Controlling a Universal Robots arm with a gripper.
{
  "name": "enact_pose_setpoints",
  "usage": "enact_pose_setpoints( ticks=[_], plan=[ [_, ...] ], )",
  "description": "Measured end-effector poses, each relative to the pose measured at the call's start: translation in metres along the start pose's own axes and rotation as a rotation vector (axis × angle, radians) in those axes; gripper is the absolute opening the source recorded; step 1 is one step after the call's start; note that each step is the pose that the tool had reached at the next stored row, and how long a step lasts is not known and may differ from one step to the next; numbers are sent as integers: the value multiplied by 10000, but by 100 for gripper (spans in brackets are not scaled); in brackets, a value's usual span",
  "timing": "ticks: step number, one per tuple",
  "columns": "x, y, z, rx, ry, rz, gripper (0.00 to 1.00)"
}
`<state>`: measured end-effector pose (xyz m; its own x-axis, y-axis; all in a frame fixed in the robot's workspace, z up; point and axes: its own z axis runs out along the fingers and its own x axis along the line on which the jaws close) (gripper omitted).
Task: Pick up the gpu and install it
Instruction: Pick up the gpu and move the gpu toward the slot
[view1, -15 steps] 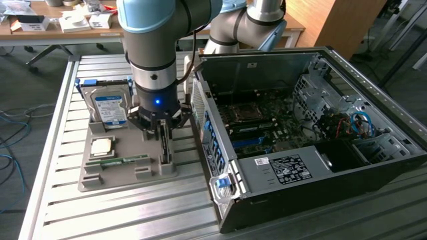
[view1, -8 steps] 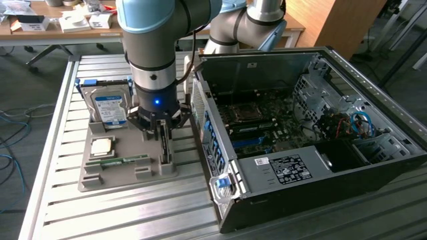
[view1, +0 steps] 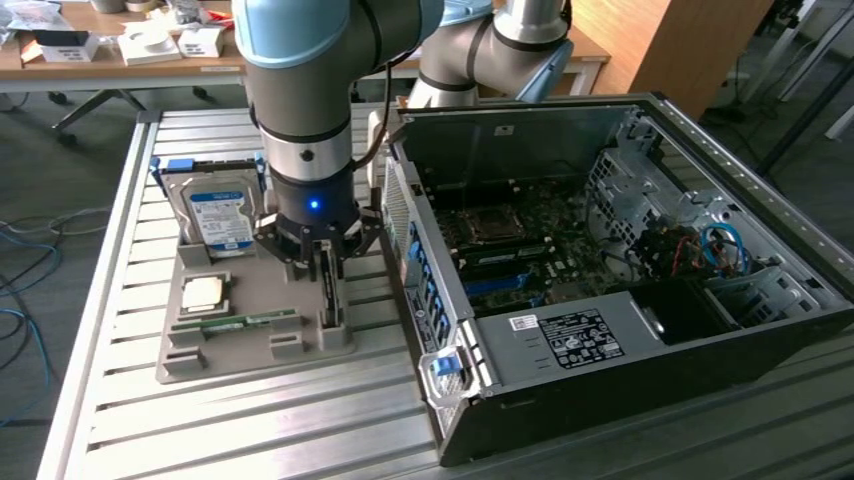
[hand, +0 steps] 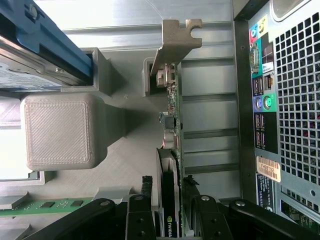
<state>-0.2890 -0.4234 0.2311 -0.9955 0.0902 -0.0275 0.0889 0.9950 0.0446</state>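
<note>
We are looking at the gpu (hand: 171, 125), which is standing on its long edge in a slot of the grey holder (view1: 200, 360), on the side nearest the computer case (view1: 561, 340). Its pale metal bracket (hand: 175, 42) is sticking out at one end. The gripper (view1: 327, 262) is reaching straight down over the card and straddling it, but we cannot tell whether it is clamping the card or only sitting around it. In the same holder, toward the exterior view's left, a hard drive (view1: 220, 215) is standing upright, and a processor (view1: 203, 292) is lying flat and a memory stick (view1: 240, 322) is standing on its long edge. The open case is lying on its side on the slatted metal table (view1: 267, 420).
</note>
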Motion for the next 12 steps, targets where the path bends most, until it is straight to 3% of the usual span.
enact_pose_setpoints(
  ticks=[12],
  plan=[
    [-5,0,8,1,1,0,38]
  ],
)
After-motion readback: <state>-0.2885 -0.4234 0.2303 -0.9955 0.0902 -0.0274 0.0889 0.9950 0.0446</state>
